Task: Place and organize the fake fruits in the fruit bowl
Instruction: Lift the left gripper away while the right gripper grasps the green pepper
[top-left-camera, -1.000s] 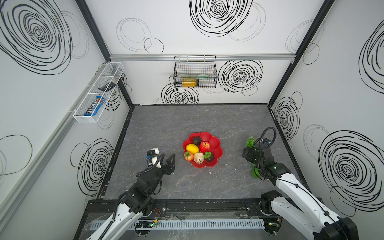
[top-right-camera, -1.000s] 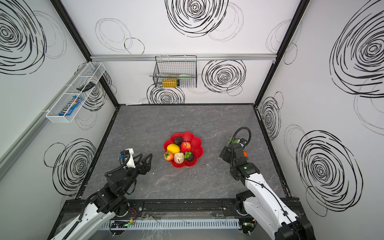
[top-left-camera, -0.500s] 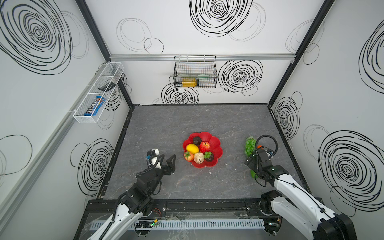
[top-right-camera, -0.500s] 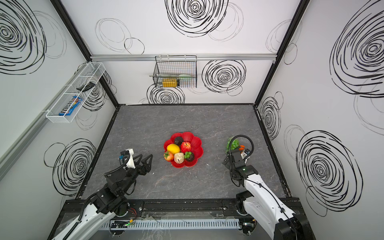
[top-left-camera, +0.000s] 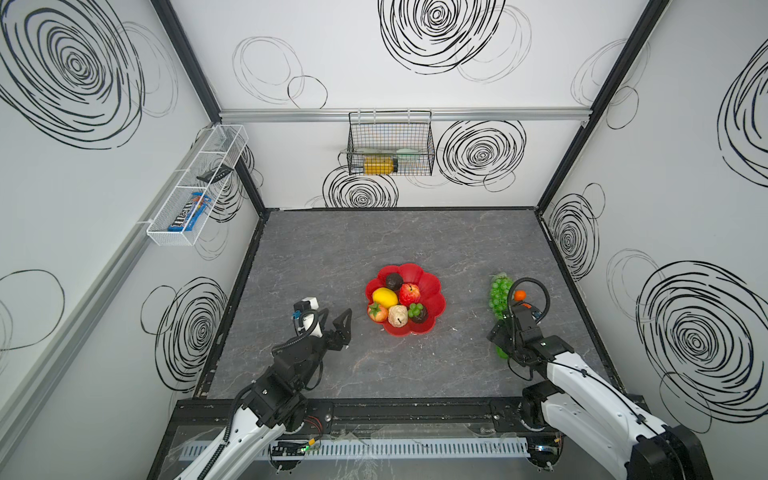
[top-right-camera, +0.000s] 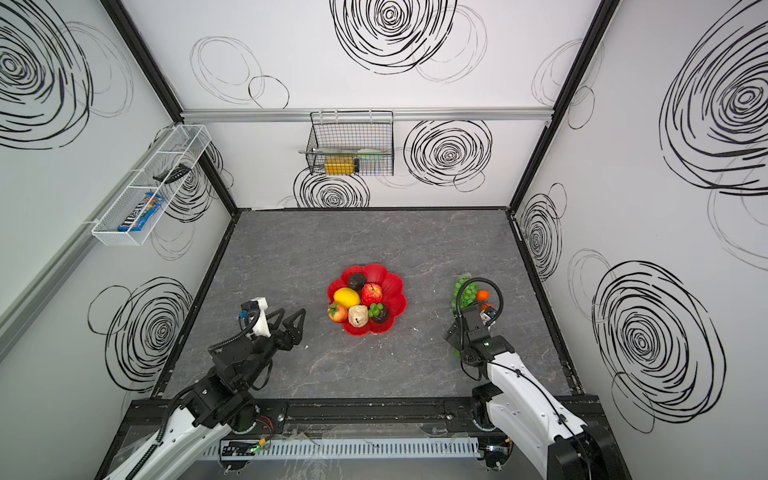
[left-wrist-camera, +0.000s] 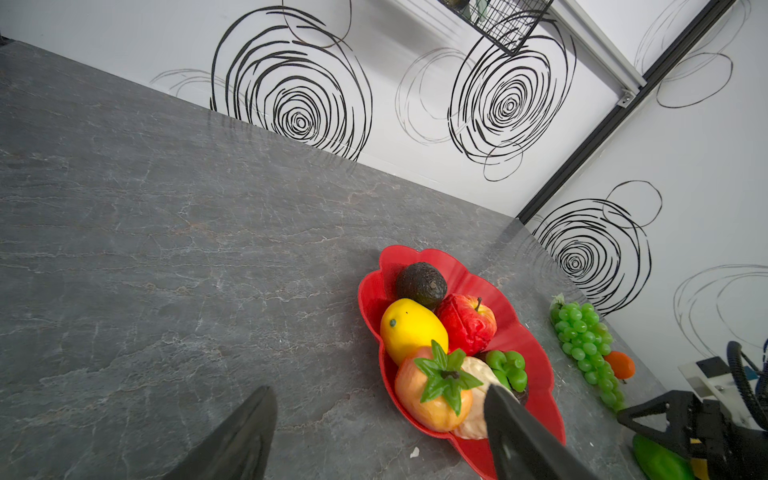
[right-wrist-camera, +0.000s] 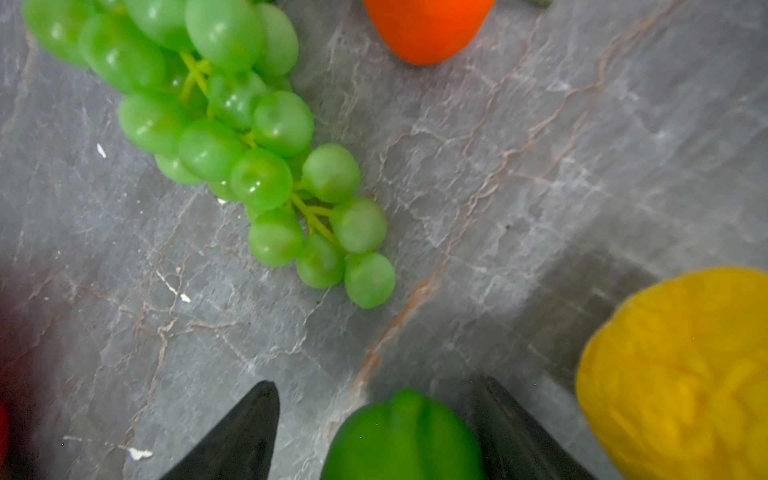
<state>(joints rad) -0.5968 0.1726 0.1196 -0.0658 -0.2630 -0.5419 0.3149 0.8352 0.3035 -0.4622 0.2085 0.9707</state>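
The red fruit bowl (top-left-camera: 432, 286) (top-right-camera: 395, 291) (left-wrist-camera: 374, 291) sits mid-table. It holds a dark avocado (top-left-camera: 393, 281), a yellow lemon (top-left-camera: 384, 297), a red apple (top-left-camera: 409, 293), a beige pear (top-left-camera: 397, 315) and other fake fruits. By the right wall lie green grapes (top-left-camera: 498, 291) (right-wrist-camera: 232, 124), a tiny orange (top-left-camera: 519, 295) (right-wrist-camera: 428, 29), another lemon (right-wrist-camera: 681, 374) and a green fruit (top-left-camera: 500, 353) (right-wrist-camera: 403, 440). My right gripper (right-wrist-camera: 378, 390) is low over the green fruit, which lies between its fingers with a gap on one side. My left gripper (top-left-camera: 336, 316) (left-wrist-camera: 379, 390) is open and empty, left of the bowl.
A black wire basket (top-left-camera: 390, 145) with a yellow bottle hangs on the back wall. A long white mesh tray (top-left-camera: 195, 187) is fixed to the left wall. The right wall stands close behind the loose fruits. Bare grey tabletop (top-left-camera: 374, 237) lies behind the bowl.
My right arm has drawn back toward the front edge, uncovering the grapes and orange, and its jaws have narrowed around the green fruit. The left arm has stayed put.
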